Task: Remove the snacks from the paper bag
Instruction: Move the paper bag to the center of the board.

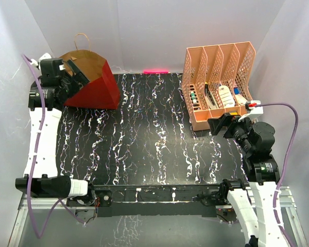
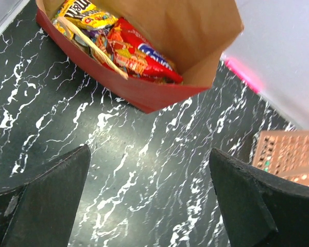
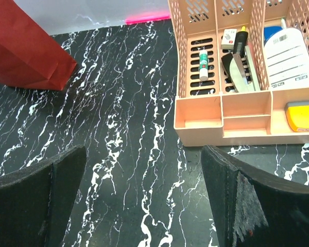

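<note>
The paper bag sits at the far left corner of the counter, dark red outside and brown inside, with one cord handle looping up at its far side. Your left wrist view looks straight into its open mouth, and the snacks are all inside: a large red crinkly bag lies toward the right of the opening, a yellow packet sits at the far left, and smaller wrappers are packed between them, too jumbled for you to count. A pale cord lies across the packets. The left fingers hang at the bag's left side, by its mouth; they are spread wide with nothing between them, and in the wrist view only bare counter shows in the gap, with the bag's red rim just beyond the tips. The right fingers are well apart from the bag, over on the right. They are spread wide too, holding nothing, and hover just near of the peach rack. That rack stands at the far right with pens and small items in its slots and a yellow item in its near tray. A pink strip lies along the counter's far edge, between bag and rack.
</note>
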`<state>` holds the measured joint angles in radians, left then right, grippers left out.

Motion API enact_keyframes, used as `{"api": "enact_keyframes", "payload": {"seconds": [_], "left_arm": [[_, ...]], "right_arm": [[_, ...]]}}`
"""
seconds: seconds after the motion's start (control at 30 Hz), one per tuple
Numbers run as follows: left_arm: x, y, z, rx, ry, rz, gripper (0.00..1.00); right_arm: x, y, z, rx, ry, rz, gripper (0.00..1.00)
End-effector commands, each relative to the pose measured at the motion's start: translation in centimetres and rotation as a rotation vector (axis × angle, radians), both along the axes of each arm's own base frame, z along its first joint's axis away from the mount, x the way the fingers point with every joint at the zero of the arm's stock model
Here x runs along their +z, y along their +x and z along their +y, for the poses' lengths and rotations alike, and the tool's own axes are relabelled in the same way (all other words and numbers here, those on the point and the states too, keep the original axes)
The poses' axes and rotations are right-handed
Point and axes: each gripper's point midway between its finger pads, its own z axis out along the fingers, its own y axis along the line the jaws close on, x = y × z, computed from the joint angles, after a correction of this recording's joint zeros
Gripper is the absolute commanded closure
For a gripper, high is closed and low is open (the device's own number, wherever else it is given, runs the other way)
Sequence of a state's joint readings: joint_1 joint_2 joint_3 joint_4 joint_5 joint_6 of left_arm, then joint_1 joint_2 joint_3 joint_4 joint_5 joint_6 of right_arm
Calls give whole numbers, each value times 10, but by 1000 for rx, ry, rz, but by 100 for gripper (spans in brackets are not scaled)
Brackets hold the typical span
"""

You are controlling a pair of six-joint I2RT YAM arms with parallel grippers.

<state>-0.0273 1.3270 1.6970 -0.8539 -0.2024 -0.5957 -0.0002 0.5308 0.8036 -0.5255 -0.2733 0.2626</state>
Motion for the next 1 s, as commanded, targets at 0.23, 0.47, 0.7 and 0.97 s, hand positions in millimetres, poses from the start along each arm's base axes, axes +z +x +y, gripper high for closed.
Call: {"api": "enact_keyframes", "payload": {"seconds": [0.23,0.47,0.7,0.97], "left_arm": [[22,36,41,397,-311,-150,2],[4,70,64,515,-436,-192,11],[-13,88,80,583,-525,-234,31],[-16,89,73,525,-601,-245,54]], "right_arm": [[30,-2,-6,-22,-30,-145,2],[34,-4,-10,-46,-38,-164,2],[35,-5,-11,-51,-37,-168,2],[34,-5,-12,-58,-38,-167,2]]}}
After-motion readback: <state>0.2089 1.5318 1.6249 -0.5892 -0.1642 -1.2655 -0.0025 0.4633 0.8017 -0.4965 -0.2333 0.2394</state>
